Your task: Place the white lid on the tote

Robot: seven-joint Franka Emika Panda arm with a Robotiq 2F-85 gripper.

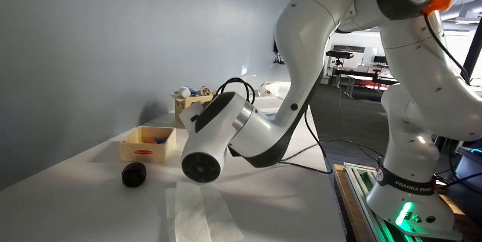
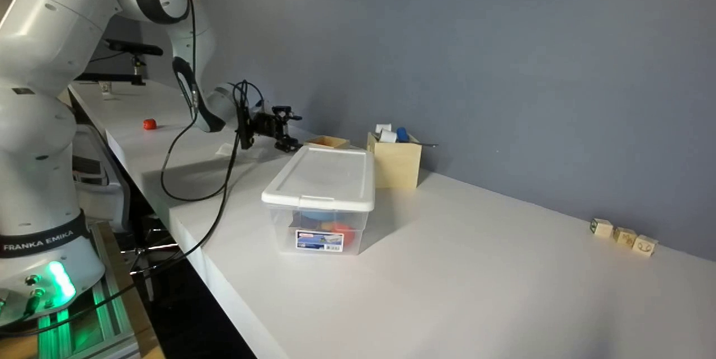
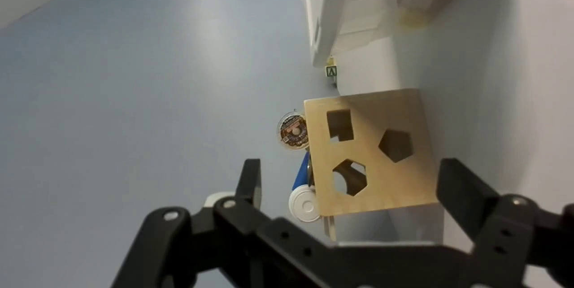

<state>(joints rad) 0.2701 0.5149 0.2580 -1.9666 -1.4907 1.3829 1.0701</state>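
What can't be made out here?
Print on the tote label: too small in an exterior view.
Rest of the tote: cut off by the wrist view's top edge.
Fingers of the hand: behind the arm's wrist in an exterior view.
Lower part of the shallow box: behind the white lid in an exterior view.

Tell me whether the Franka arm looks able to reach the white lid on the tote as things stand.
Probably yes: nothing lies on the white lid, and the fingers are open. However, the wooden shape-sorter box stands ahead of them in the wrist view, so a detour may be needed.
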